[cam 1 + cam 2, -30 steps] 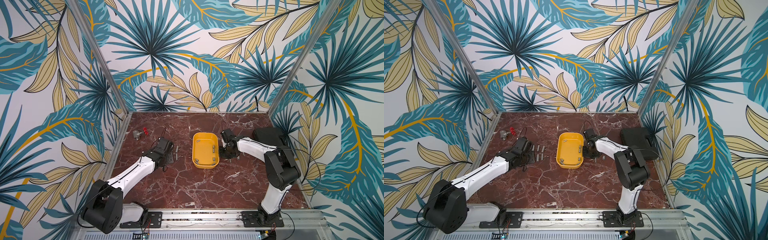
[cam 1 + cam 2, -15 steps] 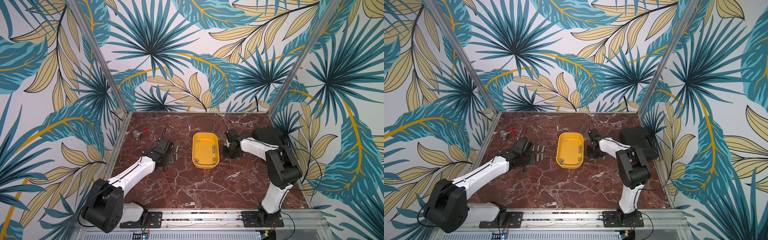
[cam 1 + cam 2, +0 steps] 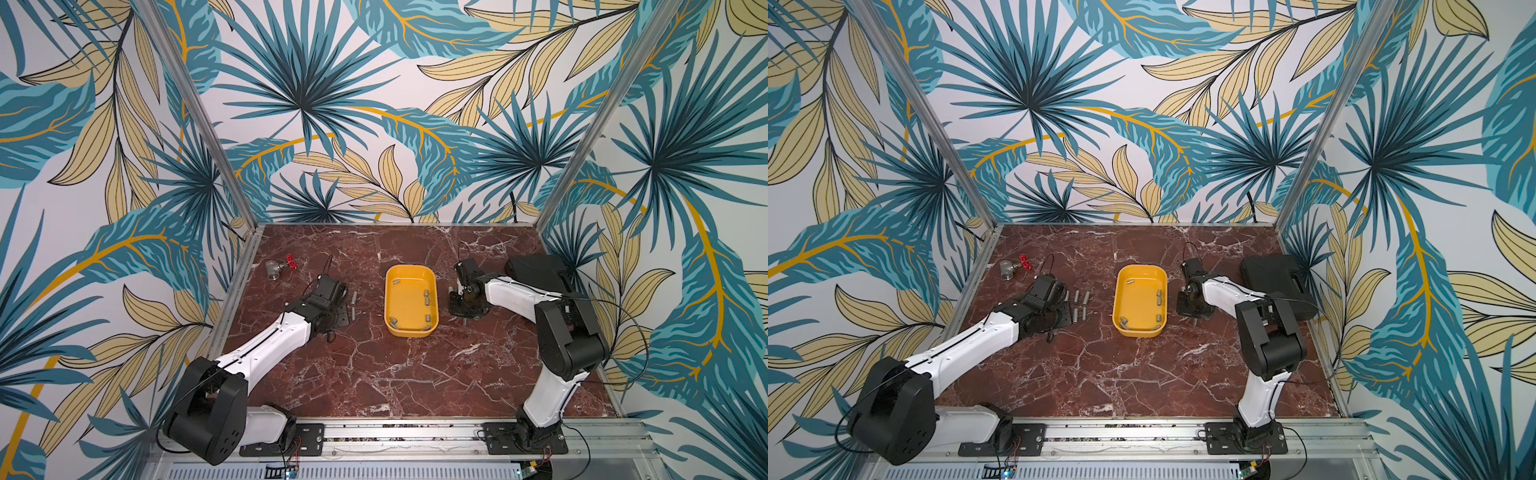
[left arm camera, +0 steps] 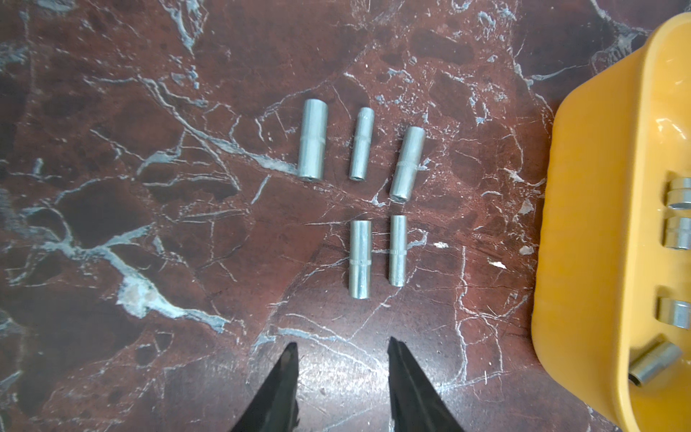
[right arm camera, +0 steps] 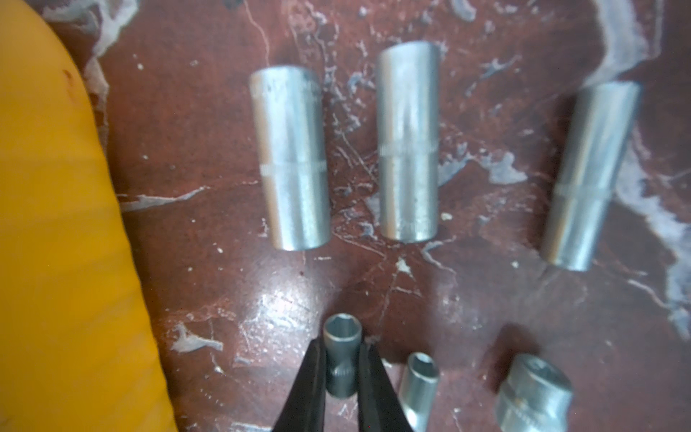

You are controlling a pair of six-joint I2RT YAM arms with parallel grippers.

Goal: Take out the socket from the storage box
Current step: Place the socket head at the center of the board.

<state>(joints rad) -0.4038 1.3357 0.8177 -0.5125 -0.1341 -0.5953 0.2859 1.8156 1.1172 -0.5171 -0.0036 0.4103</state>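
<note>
The storage box (image 3: 411, 328) is a shallow yellow tray at mid-table, seen in both top views (image 3: 1140, 332). Several small sockets (image 3: 426, 296) lie inside it. My right gripper (image 5: 342, 348) is shut on a short dark socket (image 5: 342, 333), hex opening facing the camera. It hangs low over the marble just right of the box (image 5: 56, 224). In a top view the right gripper (image 3: 464, 309) stands beside the box's right wall. My left gripper (image 4: 342, 346) is open and empty. It hovers left of the box (image 4: 598, 224), near several long sockets (image 4: 359, 258) laid on the table.
Three long sockets (image 5: 407, 142) and two short ones (image 5: 417, 385) lie on the marble under my right gripper. A black hard case (image 3: 536, 270) sits at the right wall. A metal valve with a red handle (image 3: 278, 268) lies at the back left.
My right gripper has moved from the box's right rim a little further right and lower, still shut on the socket. The left arm has not moved.
</note>
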